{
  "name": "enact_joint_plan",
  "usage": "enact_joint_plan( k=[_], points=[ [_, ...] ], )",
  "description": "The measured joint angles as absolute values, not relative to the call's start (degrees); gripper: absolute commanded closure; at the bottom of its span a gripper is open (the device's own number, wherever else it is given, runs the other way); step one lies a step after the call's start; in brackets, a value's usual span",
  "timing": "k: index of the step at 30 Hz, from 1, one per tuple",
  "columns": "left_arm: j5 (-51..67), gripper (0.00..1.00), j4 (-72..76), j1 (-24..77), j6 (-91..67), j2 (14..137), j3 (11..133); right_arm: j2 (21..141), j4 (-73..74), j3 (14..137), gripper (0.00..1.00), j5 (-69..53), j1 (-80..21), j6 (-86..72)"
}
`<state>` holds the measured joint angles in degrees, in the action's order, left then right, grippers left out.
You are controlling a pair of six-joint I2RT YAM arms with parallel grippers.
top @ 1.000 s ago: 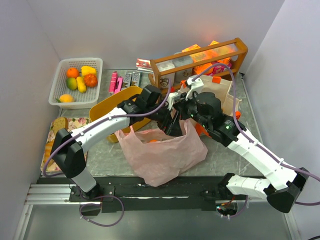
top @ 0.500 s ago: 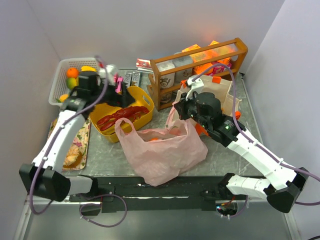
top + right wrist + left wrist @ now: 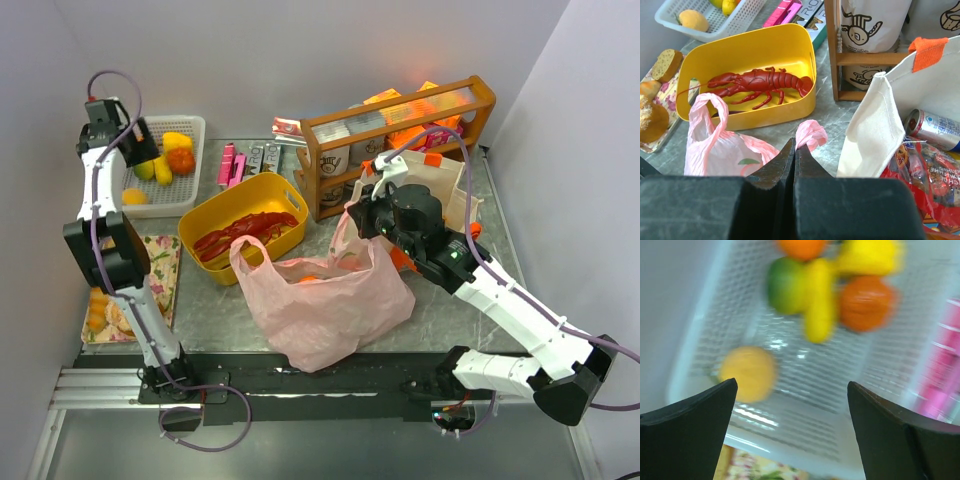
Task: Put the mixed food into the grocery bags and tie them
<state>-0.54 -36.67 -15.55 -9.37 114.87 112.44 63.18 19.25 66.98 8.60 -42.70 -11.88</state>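
Left claw swung over to the white mesh basket in the grey tabletop far-left corner, fingers wide; right claw pinched tight on the crinkly pink bag handle.

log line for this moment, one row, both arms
left jaws: open over white mesh basket | right jaws: shut on pink plastic bag handle | fruit: in basket | bag handles: not tied

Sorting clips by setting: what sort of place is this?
Likely a walled robot test booth staged as grocery packing: a red lobster in a yellow tub, a pink plastic bag, fruit in a white mesh basket.
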Motion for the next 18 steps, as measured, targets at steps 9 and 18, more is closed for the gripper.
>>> enact_joint_plan(
  k=[9,18],
  points=[
    [-10.4,0.03,-39.8,-18.2,-7.6,124.7,116.3,63.7,20.1,67.2,1.0,8.6,-42.5,-12.1],
    [-13.9,0.0,-38.0,-17.8,-6.5,130.1,116.4,65.8,22.1,67.9,1.0,8.7,-42.5,-12.4]
  ],
)
